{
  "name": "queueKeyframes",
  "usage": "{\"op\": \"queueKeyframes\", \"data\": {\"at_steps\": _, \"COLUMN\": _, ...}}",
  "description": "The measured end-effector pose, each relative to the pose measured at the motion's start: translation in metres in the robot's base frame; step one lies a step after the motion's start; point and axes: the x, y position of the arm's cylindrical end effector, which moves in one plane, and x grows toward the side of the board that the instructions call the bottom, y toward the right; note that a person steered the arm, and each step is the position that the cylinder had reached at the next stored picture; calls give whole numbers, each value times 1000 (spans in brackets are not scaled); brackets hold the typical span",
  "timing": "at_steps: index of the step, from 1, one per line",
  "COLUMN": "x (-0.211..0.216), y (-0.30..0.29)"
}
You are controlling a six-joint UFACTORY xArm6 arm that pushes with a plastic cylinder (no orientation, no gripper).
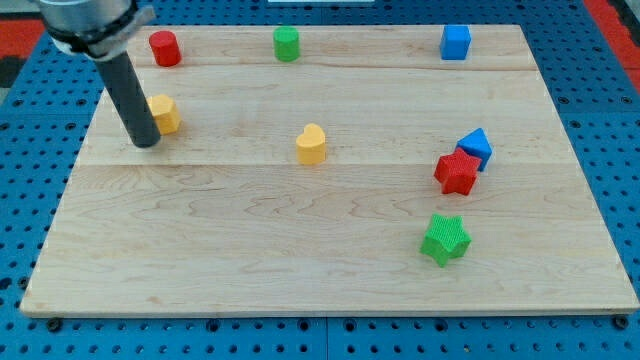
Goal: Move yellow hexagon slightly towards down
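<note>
The yellow hexagon sits on the wooden board at the view's upper left. My tip rests on the board just left of and slightly below the hexagon, touching or almost touching its left side. The dark rod rises from the tip toward the view's top left and hides part of the hexagon's left edge.
A red cylinder and a green cylinder stand near the top edge, a blue cube at the top right. A yellow heart is in the middle. A blue triangle, red star and green star are at the right.
</note>
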Motion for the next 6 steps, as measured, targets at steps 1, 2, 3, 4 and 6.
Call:
{"op": "queueKeyframes", "data": {"at_steps": 1, "x": -39, "y": 34}}
{"op": "queueKeyframes", "data": {"at_steps": 2, "x": -93, "y": 33}}
{"op": "queueKeyframes", "data": {"at_steps": 3, "x": -75, "y": -18}}
{"op": "queueKeyframes", "data": {"at_steps": 4, "x": -61, "y": -28}}
{"op": "queueKeyframes", "data": {"at_steps": 6, "x": -75, "y": -13}}
